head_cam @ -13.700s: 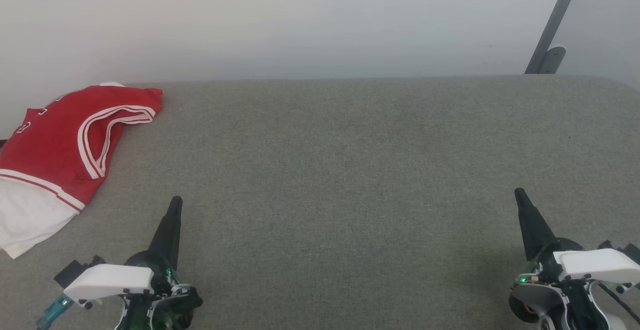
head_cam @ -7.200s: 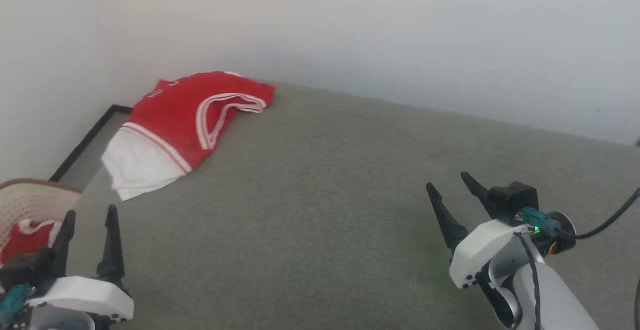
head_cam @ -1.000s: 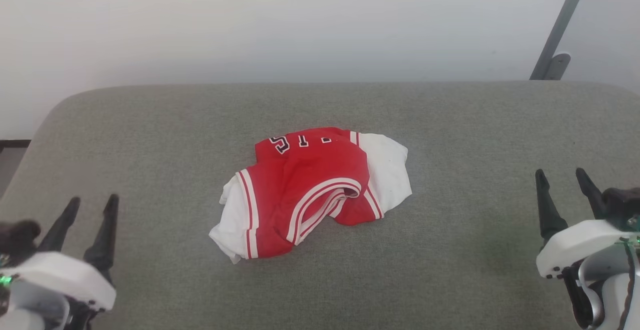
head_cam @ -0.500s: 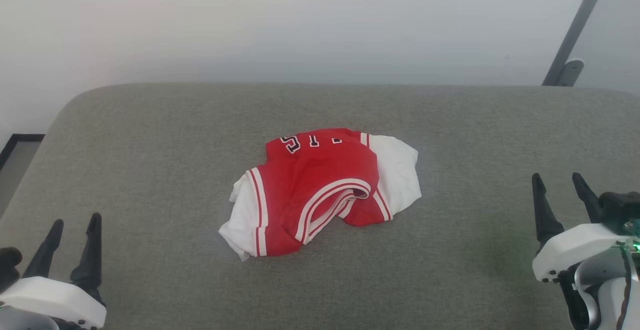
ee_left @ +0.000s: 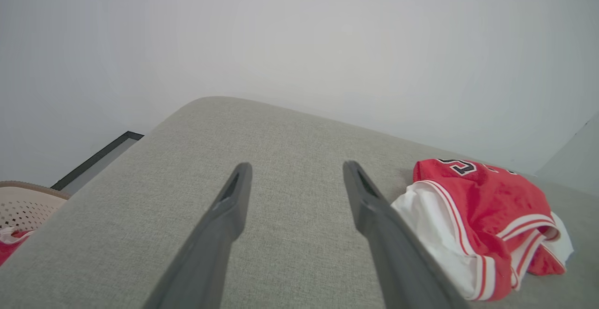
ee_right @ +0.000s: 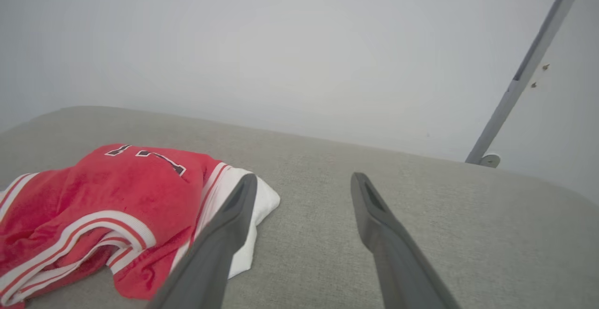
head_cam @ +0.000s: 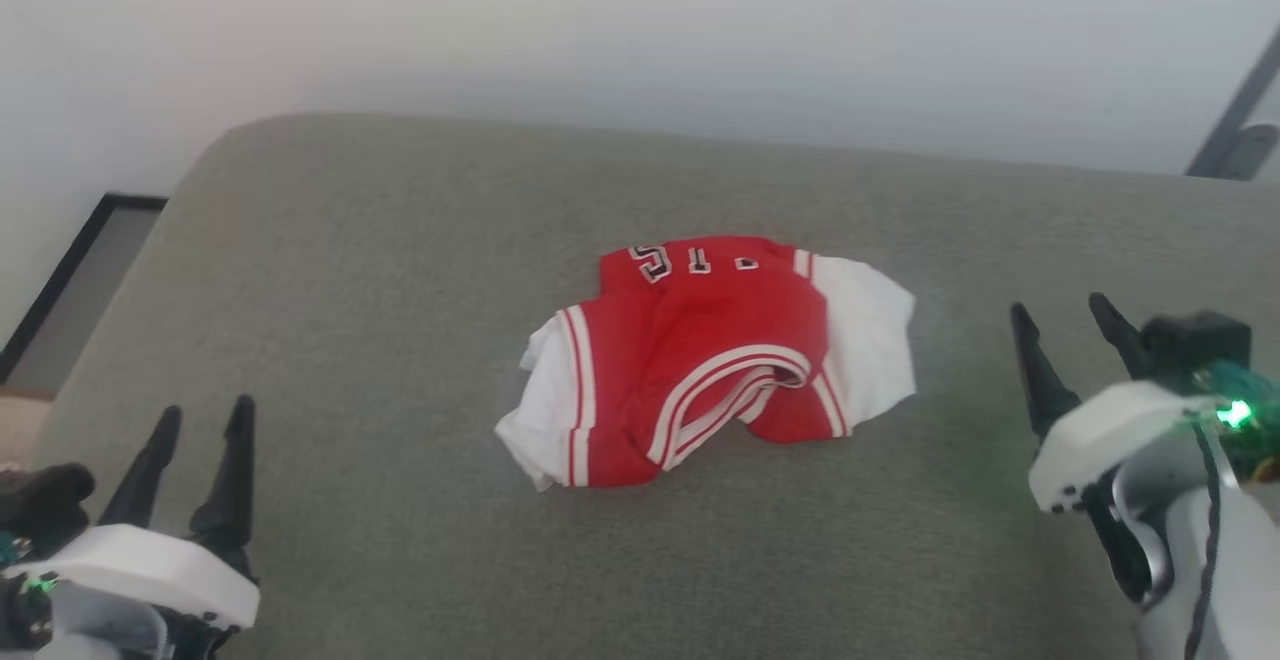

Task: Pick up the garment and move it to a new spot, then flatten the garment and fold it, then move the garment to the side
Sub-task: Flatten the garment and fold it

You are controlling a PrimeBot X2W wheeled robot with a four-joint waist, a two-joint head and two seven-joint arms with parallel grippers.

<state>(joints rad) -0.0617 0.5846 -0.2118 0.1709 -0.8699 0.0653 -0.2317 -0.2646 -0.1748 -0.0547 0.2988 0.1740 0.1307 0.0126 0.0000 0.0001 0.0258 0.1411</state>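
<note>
**Head view.** A red jersey [head_cam: 700, 360], crumpled, with white side panels, striped trim and black-outlined white characters along its far edge, is found at the centre of the frame on a grey upholstered surface [head_cam: 380, 240]. The left gripper [head_cam: 205, 410] is seen at the lower left, fingers spread wide and empty, well apart from the jersey. The right gripper [head_cam: 1058, 305] is placed at the right edge, fingers likewise wide and empty, near the white panel but apart from it. A grey metal strut [head_cam: 1235, 135] is cut off at the upper right against a pale wall [head_cam: 600, 20].

**Left wrist view.** Two dark fingers are shown wide apart over bare upholstery. The jersey is located at the lower right. A pale perforated basket [ee_left: 23, 201] holding red cloth [ee_left: 7, 250] is noted at the lower left edge.

**Right wrist view.** The fingers are shown wide apart. The jersey is located at the lower left, its white panel partly overlapped by one finger; contact cannot be told. The strut is seen at the upper right.
</note>
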